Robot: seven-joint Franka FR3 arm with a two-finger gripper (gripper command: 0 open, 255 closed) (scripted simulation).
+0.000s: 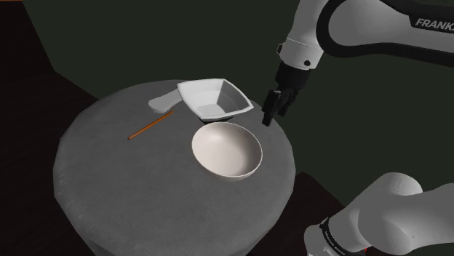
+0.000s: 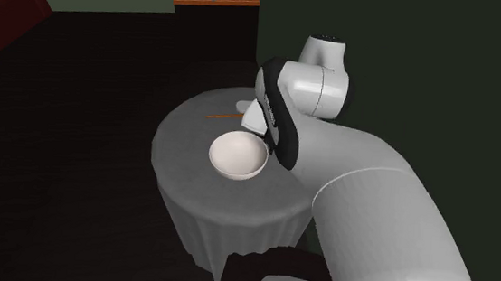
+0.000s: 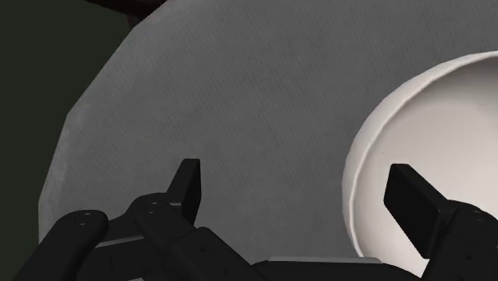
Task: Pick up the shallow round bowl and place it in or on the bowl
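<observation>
The gripper (image 3: pixel 297 182), fingers spread apart, should lower straight until they straddle the rim of the round bowl (image 1: pixel 227 149), then close.

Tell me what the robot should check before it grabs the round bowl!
1. Pincer open: ok, its fingers stand apart.
2. Round bowl rim lined up: ok, in the wrist view the rim lies between the fingers.
3. Fingers on the rim: not ok, they do not touch it yet.
4. Round bowl empty: ok, nothing lies inside it.
5. Square bowl ready to receive it: ok, it stands upright and empty just behind the round bowl.
6. Orange stick out of the way: ok, it lies apart from the round bowl.
</observation>
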